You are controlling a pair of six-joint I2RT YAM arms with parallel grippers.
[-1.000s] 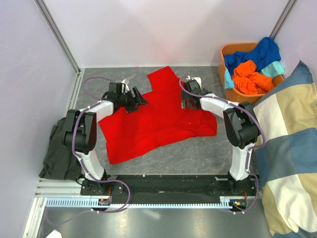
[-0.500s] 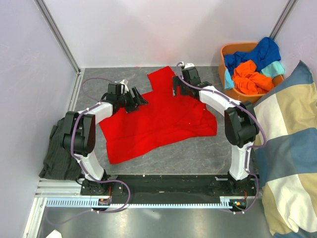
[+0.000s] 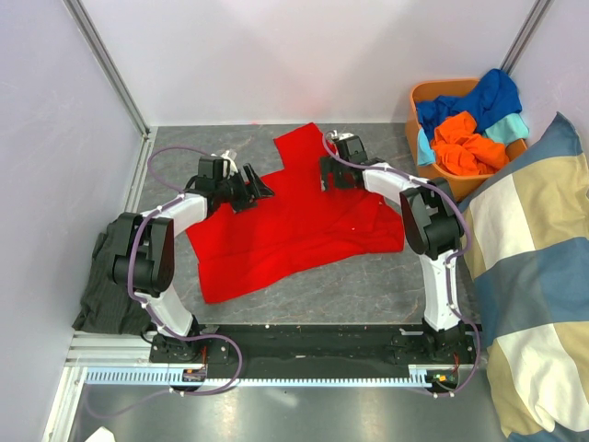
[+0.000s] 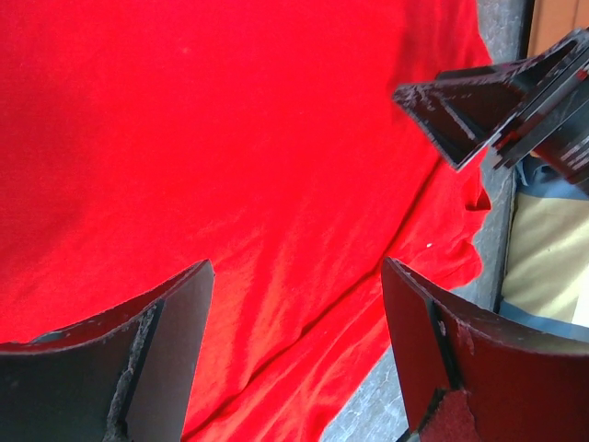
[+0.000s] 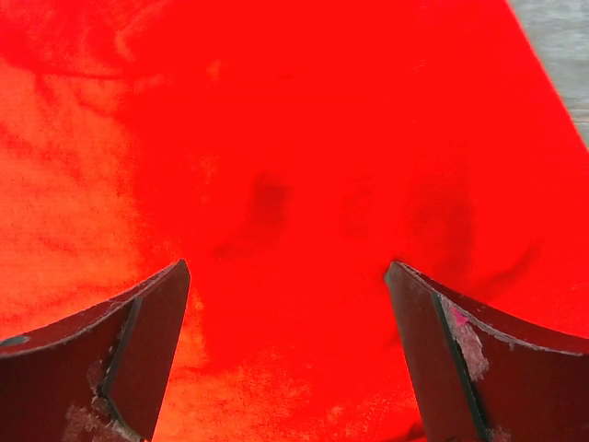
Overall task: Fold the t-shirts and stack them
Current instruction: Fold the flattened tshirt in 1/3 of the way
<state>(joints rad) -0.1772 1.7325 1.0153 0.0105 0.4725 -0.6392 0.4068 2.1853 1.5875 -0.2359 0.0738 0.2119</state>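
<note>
- The red shirt (image 3: 294, 226) lies spread and rumpled on the grey surface (image 3: 368, 285). The left tool (image 3: 261, 187) hangs over its left part and the right tool (image 3: 324, 175) over its far part. Both have fingers apart, with nothing between them.
- The left wrist view shows the right tool's black tip above the cloth. The right wrist view is almost all red fabric.
- The top view shows the orange tub (image 3: 419, 95) at the far right, holding an orange shirt (image 3: 465, 147), a blue shirt (image 3: 492, 92) and a teal shirt (image 3: 513, 126).
- Count: two tools, five shirts, one tub, one checked cushion (image 3: 534, 276).
</note>
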